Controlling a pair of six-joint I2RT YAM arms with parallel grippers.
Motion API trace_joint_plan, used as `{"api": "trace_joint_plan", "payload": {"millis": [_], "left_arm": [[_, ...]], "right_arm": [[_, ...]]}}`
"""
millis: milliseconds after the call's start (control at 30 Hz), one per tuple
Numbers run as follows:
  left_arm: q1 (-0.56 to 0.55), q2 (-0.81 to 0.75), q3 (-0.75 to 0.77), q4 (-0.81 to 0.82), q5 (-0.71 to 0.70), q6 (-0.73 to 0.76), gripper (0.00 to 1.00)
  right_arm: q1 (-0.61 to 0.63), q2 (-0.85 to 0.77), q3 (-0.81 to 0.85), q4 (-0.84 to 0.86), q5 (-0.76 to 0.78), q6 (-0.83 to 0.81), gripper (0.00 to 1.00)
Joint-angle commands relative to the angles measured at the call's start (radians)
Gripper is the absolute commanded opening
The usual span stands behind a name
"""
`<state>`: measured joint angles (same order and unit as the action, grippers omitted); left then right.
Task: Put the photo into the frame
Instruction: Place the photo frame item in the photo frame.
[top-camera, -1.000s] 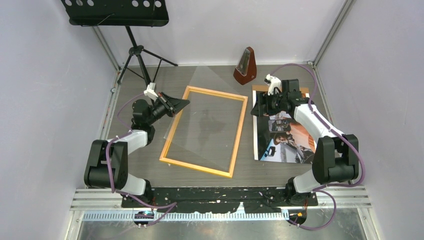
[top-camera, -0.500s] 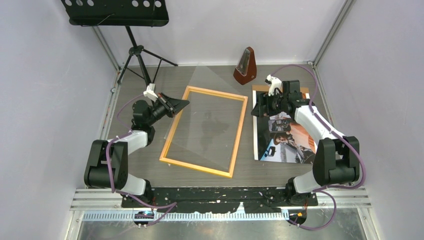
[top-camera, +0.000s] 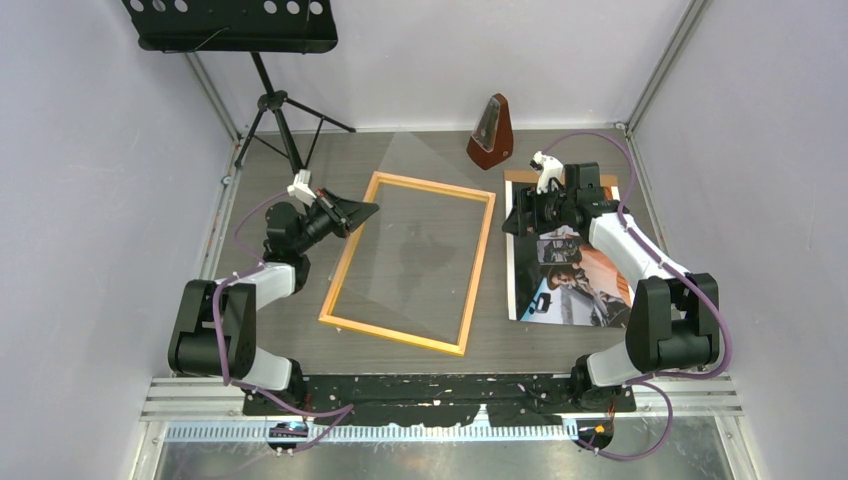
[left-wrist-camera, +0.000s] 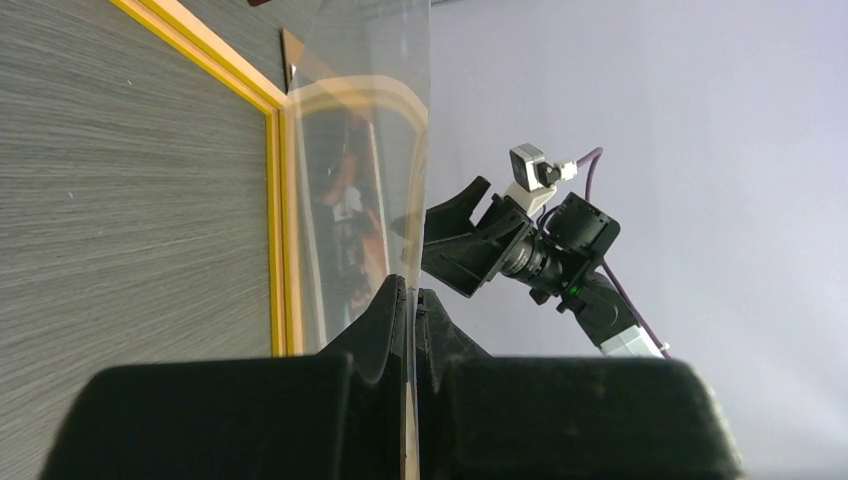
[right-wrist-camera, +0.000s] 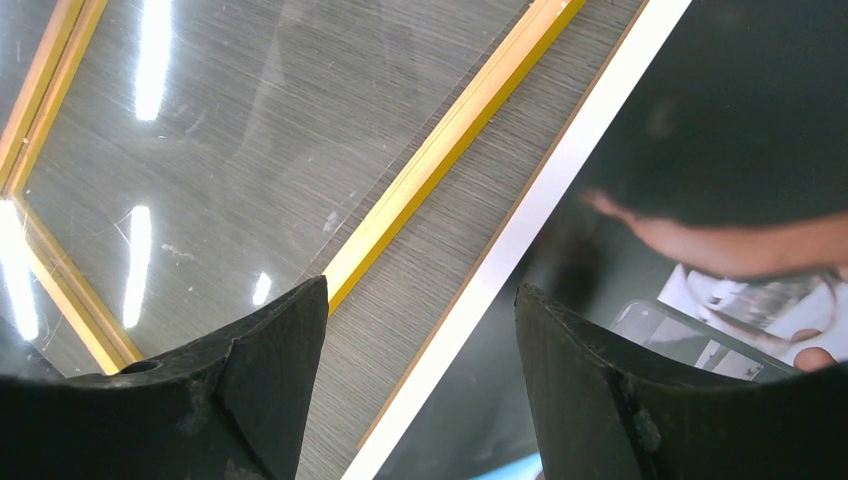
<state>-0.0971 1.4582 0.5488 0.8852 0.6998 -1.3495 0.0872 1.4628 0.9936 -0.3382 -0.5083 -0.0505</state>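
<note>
Left claw (top-camera: 360, 210) is shut on the near-left edge of a clear pane (top-camera: 410, 230), fingers pinching the sheet edge-on in the wrist view. It holds the pane tilted above the frame, left side raised, far corner reaching toward the back of the table (top-camera: 300, 335). Against the earlier frame, this claw and its arm have shifted only a trace. The pane's tilt reads the same.

Right claw (top-camera: 514, 218) stands open and holds nothing. Its wrist view shows it hovering over the white left border of the photo (top-camera: 580, 285), one finger above bare table, the other above the dark print. The right arm's elbow sits marginally nearer the table's front than a second ago; the claw itself has barely moved.

Frame (top-camera: 395, 337) lies flat mid-table, yellow strips unbroken, with grey table showing through it. Photo lies flat and face up to the right of the frame, just beside its right strip and not in it, position unchanged.

Beyond the photo's far edge a brown backing board (top-camera: 612, 181) shows from beneath it. Farther back stand a metronome (top-camera: 491, 132) and a music stand (top-camera: 235, 25), both undisturbed.
</note>
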Motion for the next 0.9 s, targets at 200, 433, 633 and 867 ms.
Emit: {"api": "trace_joint_plan", "payload": {"millis": [200,433,633,867], "left_arm": [[-0.004,-0.016,-0.008,0.047,-0.008,0.02,0.0],[-0.004,-0.024,-0.015,0.04,-0.011,0.026,0.0],[-0.009,-0.026,-0.021,0.028,-0.014,0.026,0.0],[-0.016,-0.032,-0.02,0.023,-0.02,0.012,0.0]], "right_arm": [[-0.006,-0.038,0.004,0.042,-0.015,-0.001,0.75],[-0.006,-0.039,0.004,0.042,-0.014,-0.003,0.75],[-0.006,-0.042,0.001,0.042,-0.01,-0.005,0.75],[-0.008,-0.043,-0.001,0.044,-0.009,-0.005,0.74]]}}
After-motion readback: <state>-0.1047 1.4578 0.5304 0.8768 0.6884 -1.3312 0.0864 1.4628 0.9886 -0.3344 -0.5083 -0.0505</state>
